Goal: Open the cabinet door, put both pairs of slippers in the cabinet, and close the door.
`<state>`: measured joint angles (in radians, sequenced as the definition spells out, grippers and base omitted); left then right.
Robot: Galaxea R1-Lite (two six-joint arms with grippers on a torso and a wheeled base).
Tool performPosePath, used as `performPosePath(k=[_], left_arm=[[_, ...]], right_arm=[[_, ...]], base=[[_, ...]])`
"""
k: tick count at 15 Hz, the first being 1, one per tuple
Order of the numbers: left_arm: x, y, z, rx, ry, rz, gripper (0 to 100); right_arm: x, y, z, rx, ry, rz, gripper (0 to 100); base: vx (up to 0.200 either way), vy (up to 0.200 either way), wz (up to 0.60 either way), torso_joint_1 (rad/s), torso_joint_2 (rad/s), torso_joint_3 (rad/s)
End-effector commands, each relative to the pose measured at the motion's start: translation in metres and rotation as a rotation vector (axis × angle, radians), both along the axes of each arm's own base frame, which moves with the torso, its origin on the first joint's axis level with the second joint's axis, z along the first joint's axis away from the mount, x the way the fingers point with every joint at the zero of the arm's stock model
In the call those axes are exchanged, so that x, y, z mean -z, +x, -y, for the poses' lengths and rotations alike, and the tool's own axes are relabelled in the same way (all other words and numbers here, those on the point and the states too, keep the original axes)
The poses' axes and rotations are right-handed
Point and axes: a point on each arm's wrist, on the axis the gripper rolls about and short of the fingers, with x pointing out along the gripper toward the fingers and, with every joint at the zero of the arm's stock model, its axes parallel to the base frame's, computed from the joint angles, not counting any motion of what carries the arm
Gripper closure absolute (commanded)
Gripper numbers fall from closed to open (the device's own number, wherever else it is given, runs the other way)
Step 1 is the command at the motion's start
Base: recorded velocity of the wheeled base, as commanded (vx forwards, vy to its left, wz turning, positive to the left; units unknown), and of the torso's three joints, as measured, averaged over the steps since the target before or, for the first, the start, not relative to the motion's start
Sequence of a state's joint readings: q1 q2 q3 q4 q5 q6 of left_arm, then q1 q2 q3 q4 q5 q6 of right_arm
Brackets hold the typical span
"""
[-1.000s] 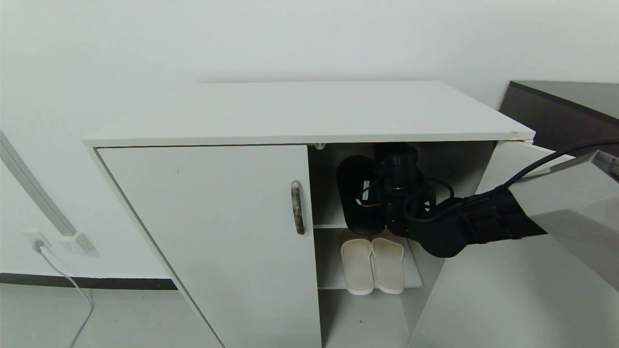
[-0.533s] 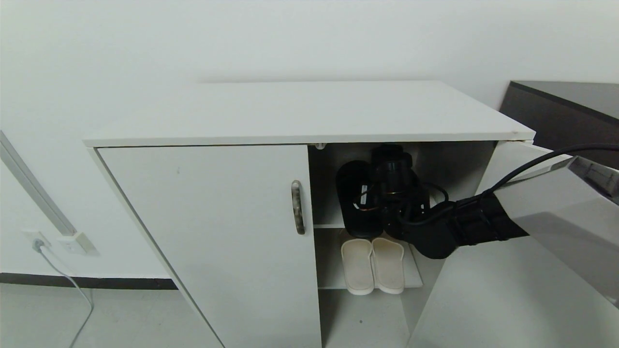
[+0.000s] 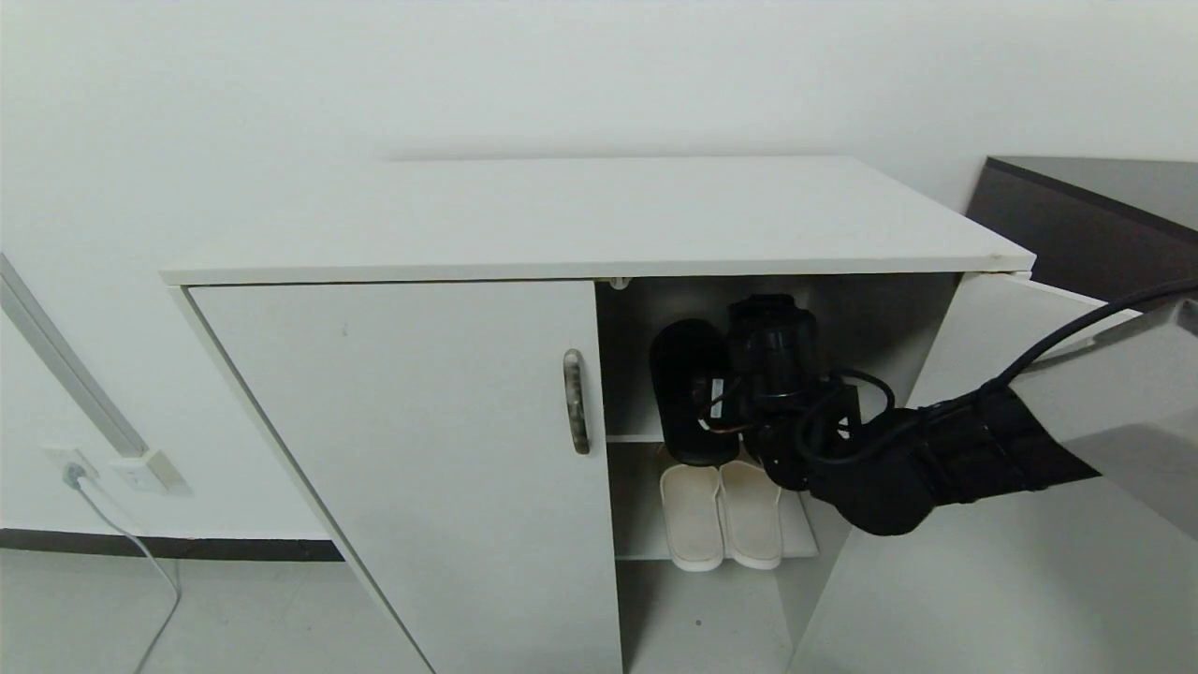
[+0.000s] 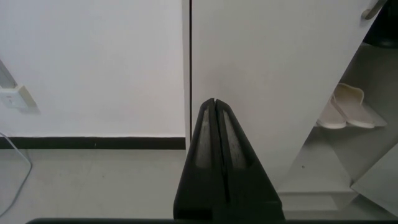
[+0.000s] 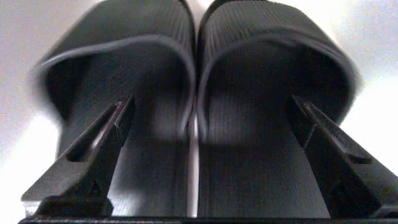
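The white cabinet (image 3: 599,215) has its right door (image 3: 945,580) swung open and its left door (image 3: 402,449) closed. My right gripper (image 3: 772,337) is inside, over the upper shelf. Its fingers (image 5: 99,149) are spread wide, open, above the heel ends of the black slippers (image 5: 155,124), which lie side by side. One black slipper (image 3: 691,393) overhangs the shelf's front edge. The white slippers (image 3: 721,515) sit as a pair on the lower shelf. My left gripper (image 4: 214,102) is shut on nothing, low in front of the closed left door, with the white slippers (image 4: 345,109) off to one side.
A grey handle (image 3: 576,401) is on the left door's edge. A wall socket with a cable (image 3: 140,473) is low on the left wall. A dark desk (image 3: 1095,206) stands to the right of the cabinet. Bare floor lies below the left door.
My right gripper and forearm have dropped lower and come back toward the cabinet's front. The black slipper beside it also sits lower than before. The white slippers have not moved.
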<state>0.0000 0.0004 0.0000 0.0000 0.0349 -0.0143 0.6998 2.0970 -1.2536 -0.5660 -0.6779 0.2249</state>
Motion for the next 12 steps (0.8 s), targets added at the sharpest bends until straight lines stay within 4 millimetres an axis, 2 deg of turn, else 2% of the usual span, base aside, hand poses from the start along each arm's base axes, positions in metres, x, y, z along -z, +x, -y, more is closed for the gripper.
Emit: performPosePath(k=[1, 5, 6, 12], left_arm=[[0.000, 0.000, 0.000, 0.000, 0.000, -0.001, 100], [0.000, 0.000, 0.000, 0.000, 0.000, 0.000, 100], [0.000, 0.000, 0.000, 0.000, 0.000, -0.001, 100], [0.000, 0.000, 0.000, 0.000, 0.000, 0.000, 100]], right_arm=[[-0.022, -0.042, 0.007, -0.049, 0.031, 0.038, 0], [-0.006, -0.104, 0.019, -0.123, 0.025, 0.044, 0], [-0.005, -0.112, 0.019, -0.141, 0.027, 0.053, 100], [-0.002, -0.114, 0.012, -0.156, 0.017, 0.052, 100]], base=[[0.000, 0.000, 0.00, 0.000, 0.00, 0.000], [0.000, 0.000, 0.00, 0.000, 0.00, 0.000], [0.000, 0.000, 0.00, 0.000, 0.00, 0.000], [0.000, 0.000, 0.00, 0.000, 0.00, 0.000]])
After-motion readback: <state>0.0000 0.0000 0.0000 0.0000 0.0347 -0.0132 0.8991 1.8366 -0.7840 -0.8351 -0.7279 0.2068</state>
